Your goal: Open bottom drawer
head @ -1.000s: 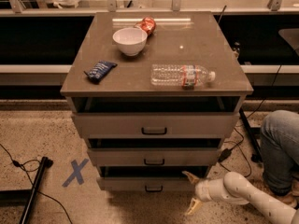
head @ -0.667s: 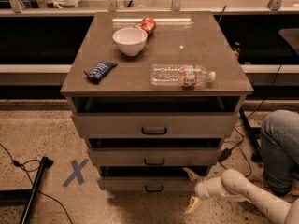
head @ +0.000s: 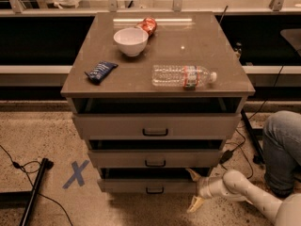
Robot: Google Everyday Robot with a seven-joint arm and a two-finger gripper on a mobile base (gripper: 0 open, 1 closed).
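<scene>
Just left of the fingers sits the bottom drawer, lowest of three fronts. Its black handle lies further left, untouched. Gripper hovers low at the cabinet's right corner, fingers spread apart, grasping nothing. Est. progress: approach only; hooking the handle & pulling remain. Drawer looks partly open. Above the fingers, the tabletop carries a bowl, water bottle, blue packet & red bag. Right of the fingers, a jeans-clad leg may crowd the arm.
</scene>
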